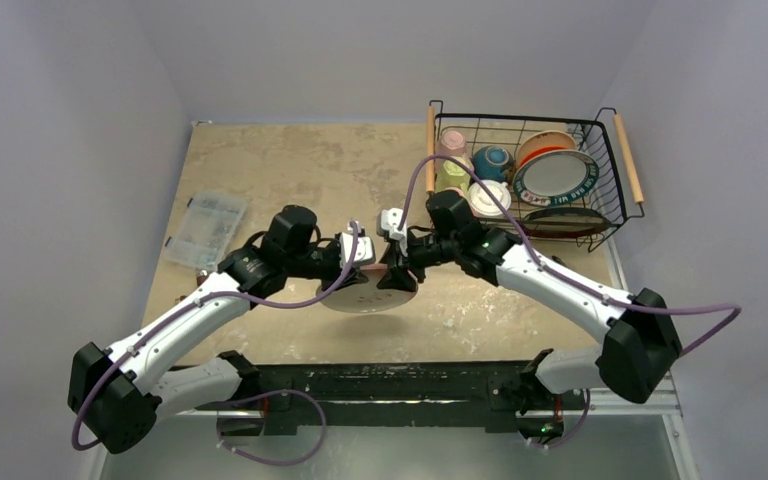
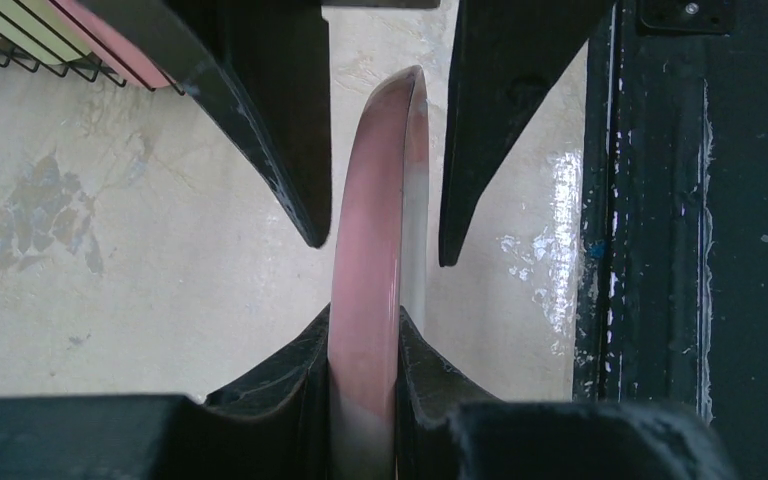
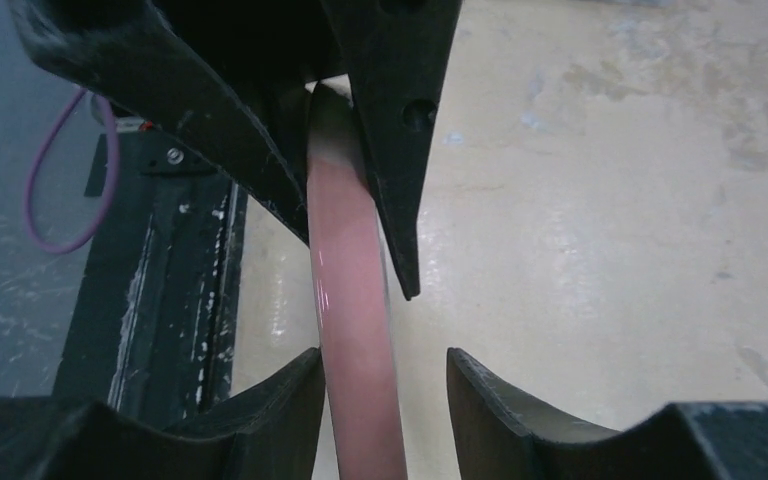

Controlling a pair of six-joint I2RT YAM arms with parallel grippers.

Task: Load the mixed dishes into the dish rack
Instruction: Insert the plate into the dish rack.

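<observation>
I see left gripper (image 2: 363,335) clamped tight on pink plate (image 2: 372,190) rim, held over table (image 2: 160,260). Right gripper (image 3: 382,365) part open, straddling same rim, one finger touching.

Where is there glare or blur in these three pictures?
Left wrist view: white glare on the table beside the black rail; its own fingers are soft. Right wrist view: a thin shine along the plate rim. Top external view: even light, no strong glare.
</observation>
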